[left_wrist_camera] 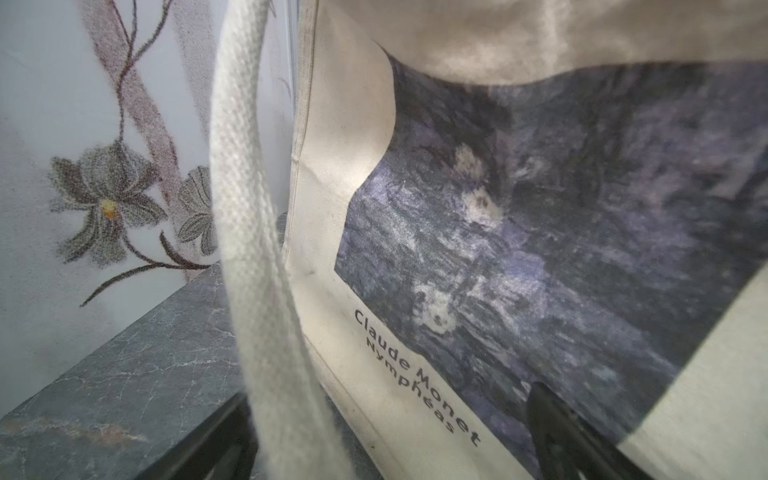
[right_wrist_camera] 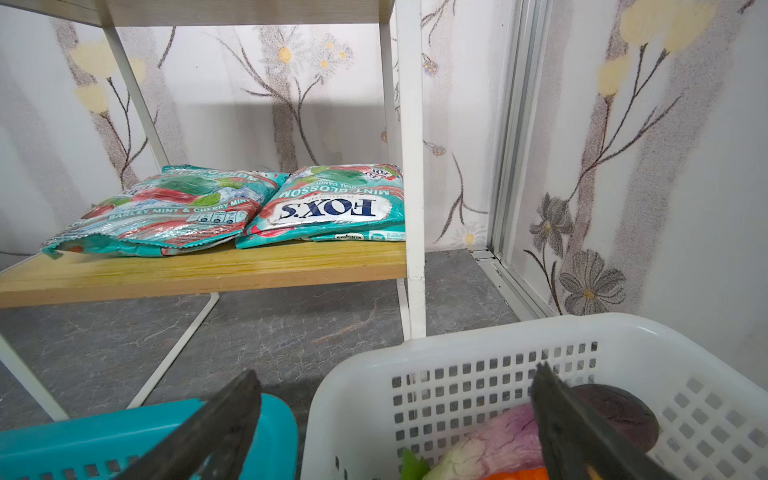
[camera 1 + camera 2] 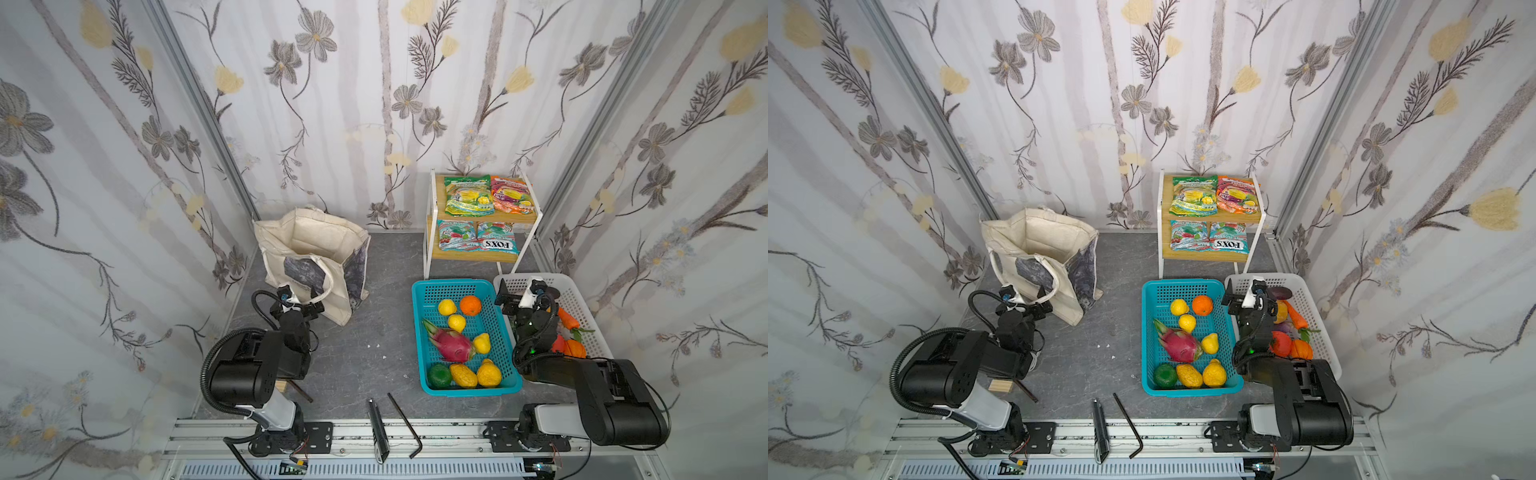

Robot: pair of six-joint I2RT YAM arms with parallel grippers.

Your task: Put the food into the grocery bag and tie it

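The cream grocery bag (image 3: 307, 241) (image 3: 1034, 237) stands open at the back left, and its printed front fills the left wrist view (image 1: 345, 137). My left gripper (image 3: 297, 304) (image 1: 390, 395) is open against that front, with a cream handle loop (image 1: 241, 174) hanging between its jaws. Two small round yellow fruits (image 3: 447, 307) (image 3: 456, 323) and the magenta dragon fruit (image 3: 451, 345) lie in the teal basket (image 3: 419, 291). A green-yellow packet (image 3: 467, 195) and an orange packet (image 3: 510, 194) lie on the rack's top shelf. My right gripper (image 3: 524, 291) (image 2: 395, 374) hangs open and empty over both baskets' far ends.
A white basket (image 3: 582, 307) (image 2: 457, 345) holds vegetables at the right. FOX'S packets (image 3: 496, 243) (image 2: 332, 208) lie on the rack's lower shelf (image 2: 208, 270). An orange (image 3: 470, 305), a pear and lumpy fruits share the teal basket. A hex key (image 3: 405, 424) and a black tool (image 3: 378, 432) lie in front.
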